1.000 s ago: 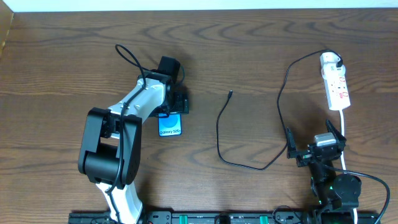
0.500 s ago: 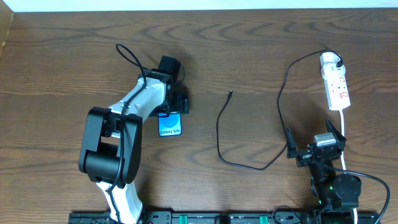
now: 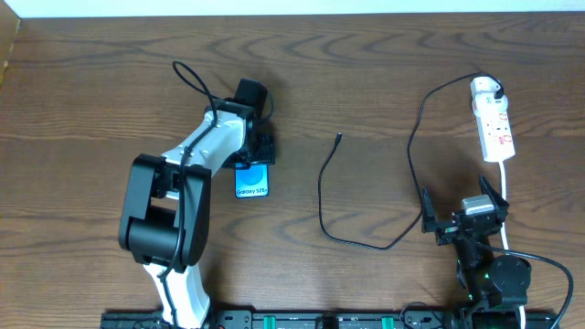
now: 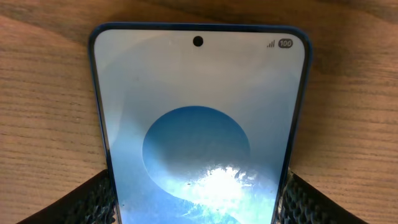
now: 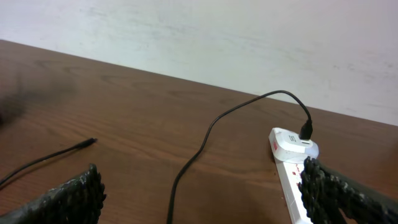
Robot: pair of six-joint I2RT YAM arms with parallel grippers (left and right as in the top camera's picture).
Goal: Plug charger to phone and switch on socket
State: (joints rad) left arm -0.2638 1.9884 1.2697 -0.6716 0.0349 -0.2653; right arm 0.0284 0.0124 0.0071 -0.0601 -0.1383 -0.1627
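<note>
The phone (image 3: 251, 183) lies flat on the table with its blue screen lit. In the left wrist view the phone (image 4: 199, 112) fills the frame. My left gripper (image 3: 259, 153) is shut on the phone, a finger pressed to each long edge (image 4: 199, 190). The charger cable (image 3: 322, 196) lies loose in a curve, with its black tip (image 3: 338, 138) free on the table. Its black plug (image 3: 484, 89) sits in the socket strip (image 3: 495, 128) at the far right. My right gripper (image 3: 464, 215) is open and empty (image 5: 199, 193), near the strip (image 5: 292, 180) and above the cable (image 5: 205, 134).
The strip's white cord (image 3: 505, 196) runs down the right side past my right gripper. A pale wall (image 5: 217, 37) rises behind the table's far edge. Bare wood lies between the phone and the cable tip (image 5: 90, 142).
My left arm has shifted slightly to the right, and the phone has moved with it. The right arm, the cable and the strip have not moved.
</note>
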